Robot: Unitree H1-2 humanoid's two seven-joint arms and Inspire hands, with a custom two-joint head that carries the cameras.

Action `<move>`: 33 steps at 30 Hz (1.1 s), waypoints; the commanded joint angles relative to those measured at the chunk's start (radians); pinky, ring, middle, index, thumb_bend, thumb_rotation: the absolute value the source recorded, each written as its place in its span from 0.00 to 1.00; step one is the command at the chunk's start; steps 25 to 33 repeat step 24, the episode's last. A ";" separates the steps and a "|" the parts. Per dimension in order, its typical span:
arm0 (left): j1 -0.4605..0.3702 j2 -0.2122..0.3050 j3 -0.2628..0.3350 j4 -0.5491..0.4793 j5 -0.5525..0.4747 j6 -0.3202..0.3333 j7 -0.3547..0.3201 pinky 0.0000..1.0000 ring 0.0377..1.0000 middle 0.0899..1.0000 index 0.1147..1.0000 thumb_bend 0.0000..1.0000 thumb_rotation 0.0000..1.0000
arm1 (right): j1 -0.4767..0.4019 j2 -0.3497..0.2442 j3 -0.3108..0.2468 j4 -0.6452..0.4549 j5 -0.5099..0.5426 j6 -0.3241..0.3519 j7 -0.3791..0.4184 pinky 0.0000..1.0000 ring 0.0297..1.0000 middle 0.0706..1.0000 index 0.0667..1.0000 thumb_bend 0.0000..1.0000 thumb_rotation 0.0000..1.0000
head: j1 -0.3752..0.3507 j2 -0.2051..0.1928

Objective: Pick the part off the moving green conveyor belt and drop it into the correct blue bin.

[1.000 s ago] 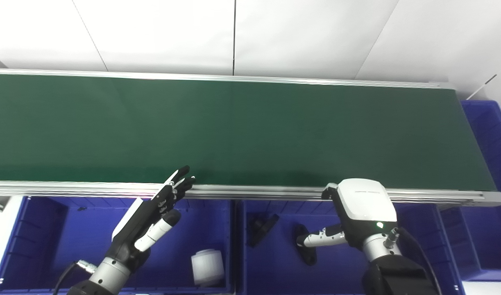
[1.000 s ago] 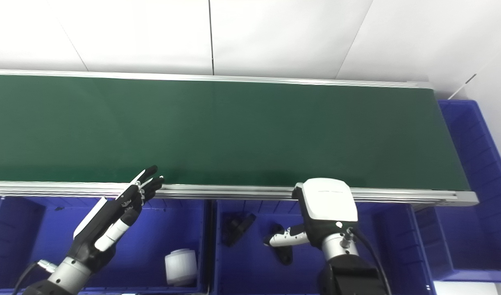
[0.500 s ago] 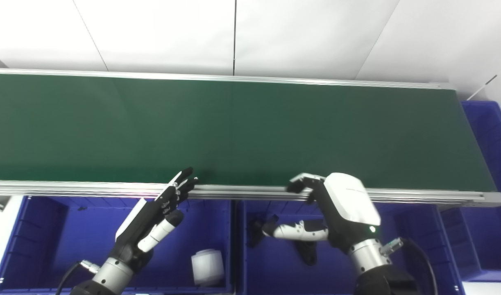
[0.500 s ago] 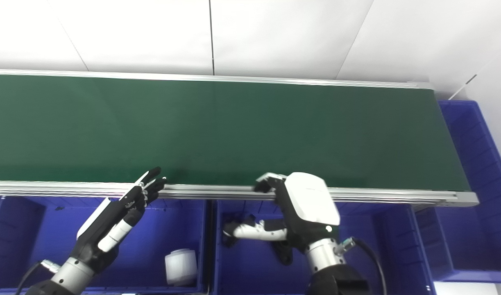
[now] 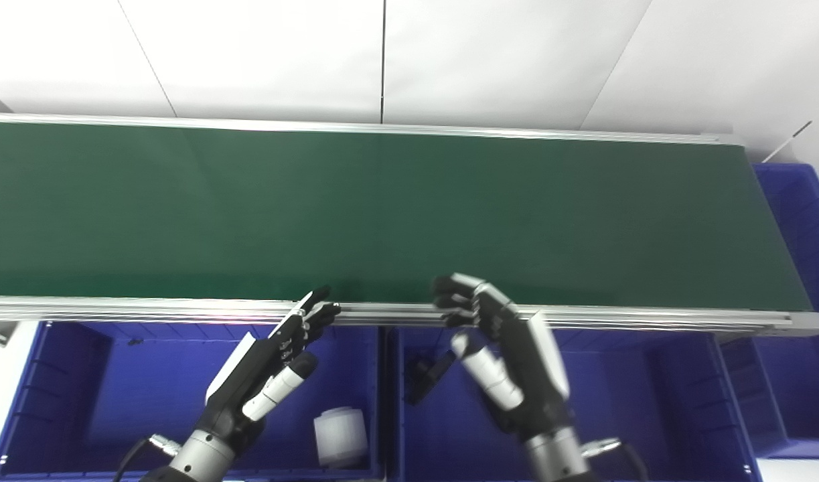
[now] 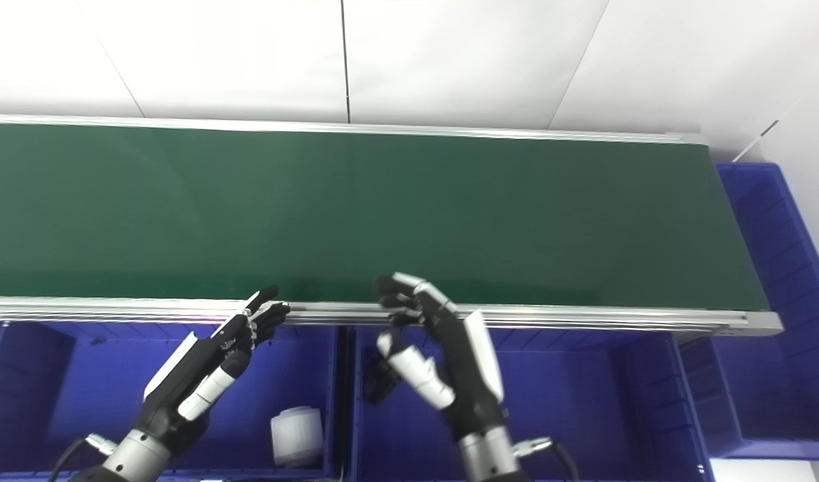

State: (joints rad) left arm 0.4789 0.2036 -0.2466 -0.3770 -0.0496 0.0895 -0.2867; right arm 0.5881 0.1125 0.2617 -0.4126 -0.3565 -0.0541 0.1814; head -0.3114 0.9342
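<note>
The green conveyor belt runs across the view and carries no part. My left hand hovers open over the left blue bin, its fingertips reaching the belt's near rail. My right hand is open and empty above the middle blue bin, palm turned left, with its fingers curled at the rail. A white cylindrical part lies in the left bin. A black part lies in the middle bin, partly behind my right hand.
A third blue bin stands beyond the belt's right end. The aluminium rail edges the belt just above the bins. A white wall is behind.
My right hand turned from palm-down to palm-left and moved left and up to the rail, now covering a second black part in the middle bin. My left hand shifted slightly right.
</note>
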 commanded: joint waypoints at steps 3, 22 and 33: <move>0.004 -0.009 -0.005 -0.035 0.014 -0.022 0.011 0.97 0.96 0.92 0.97 0.71 0.81 | 0.005 0.002 0.067 0.047 0.016 -0.076 -0.047 0.75 0.81 0.82 0.77 0.85 0.95 | 0.015 -0.001; 0.022 -0.051 -0.024 -0.041 0.048 -0.035 0.034 0.99 0.95 0.92 0.97 0.73 0.82 | -0.047 -0.090 0.102 0.129 0.120 -0.073 -0.100 0.99 0.99 0.99 0.98 0.91 1.00 | 0.042 0.001; 0.025 -0.053 -0.026 -0.044 0.049 -0.034 0.037 0.99 0.95 0.92 0.97 0.73 0.82 | -0.045 -0.088 0.098 0.129 0.127 -0.075 -0.105 0.99 0.98 0.98 0.97 0.89 1.00 | 0.044 0.002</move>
